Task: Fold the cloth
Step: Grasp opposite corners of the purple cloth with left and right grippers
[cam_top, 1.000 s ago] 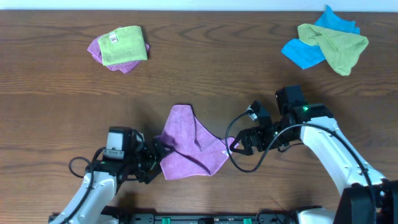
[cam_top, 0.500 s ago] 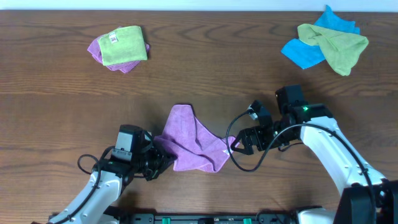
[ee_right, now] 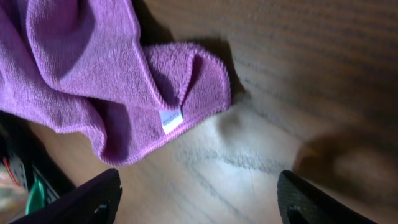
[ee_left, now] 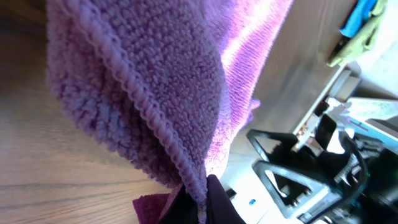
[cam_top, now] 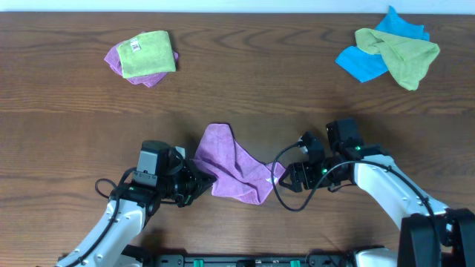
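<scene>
The lilac cloth (cam_top: 234,163) lies crumpled at the table's front centre. My left gripper (cam_top: 199,180) is at its lower left edge, shut on the cloth. In the left wrist view the hem of the cloth (ee_left: 155,81) runs down into the closed gripper (ee_left: 202,202) and the fabric lifts off the wood. My right gripper (cam_top: 286,178) sits just right of the cloth's right corner. In the right wrist view this gripper (ee_right: 199,202) is open over bare wood. The cloth (ee_right: 81,74) and its white tag (ee_right: 171,120) lie just ahead of the fingertips (ee_right: 81,199).
A lime-green cloth on a folded purple square (cam_top: 141,55) lies at the back left. Blue and green cloths (cam_top: 390,52) are heaped at the back right. The table's front edge runs close behind both arms.
My left gripper has shut on the cloth's lower left edge and pushed it rightward, bunching the fabric. My right gripper has moved down and a little left, nearer the tagged corner.
</scene>
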Motion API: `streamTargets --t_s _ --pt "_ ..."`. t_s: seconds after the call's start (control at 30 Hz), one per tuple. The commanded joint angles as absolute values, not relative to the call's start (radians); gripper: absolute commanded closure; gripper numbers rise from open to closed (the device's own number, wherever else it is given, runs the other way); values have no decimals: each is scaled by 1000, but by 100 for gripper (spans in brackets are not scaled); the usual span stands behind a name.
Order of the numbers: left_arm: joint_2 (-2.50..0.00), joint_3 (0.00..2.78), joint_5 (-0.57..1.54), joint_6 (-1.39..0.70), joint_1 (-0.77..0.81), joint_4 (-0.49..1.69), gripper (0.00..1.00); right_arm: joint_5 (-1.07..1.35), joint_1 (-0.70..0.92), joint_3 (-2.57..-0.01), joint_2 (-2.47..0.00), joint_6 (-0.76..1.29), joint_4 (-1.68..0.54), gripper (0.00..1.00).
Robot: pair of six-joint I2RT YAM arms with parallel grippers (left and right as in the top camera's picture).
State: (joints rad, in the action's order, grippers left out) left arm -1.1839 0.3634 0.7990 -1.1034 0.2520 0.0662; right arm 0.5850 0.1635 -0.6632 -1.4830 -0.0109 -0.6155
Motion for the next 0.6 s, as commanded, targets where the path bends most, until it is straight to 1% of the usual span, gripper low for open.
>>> streamTargets --t_s 0.0,0.07,0.23,0.3,0.37,0.47,0.57 --pt "-1189 383 840 -1107 256 67 94 610 167 -651 -1473 44 -578 23" --pt "-1189 383 840 -1107 256 67 94 610 182 -651 -1473 57 -548 25" --pt "-1189 383 854 -1107 256 67 94 591 236 -651 -1508 105 -470 27" --pt "-1189 383 855 -1107 256 67 94 590 260 -651 -1542 113 -448 29" --pt "-1189 383 857 -1107 256 67 94 574 277 -651 -1574 118 -437 35" --pt "-1189 383 860 -1107 256 67 94 548 282 -651 -1597 119 -438 36" --pt "-1189 383 865 -1107 256 67 94 528 282 -651 -1597 119 -430 42"
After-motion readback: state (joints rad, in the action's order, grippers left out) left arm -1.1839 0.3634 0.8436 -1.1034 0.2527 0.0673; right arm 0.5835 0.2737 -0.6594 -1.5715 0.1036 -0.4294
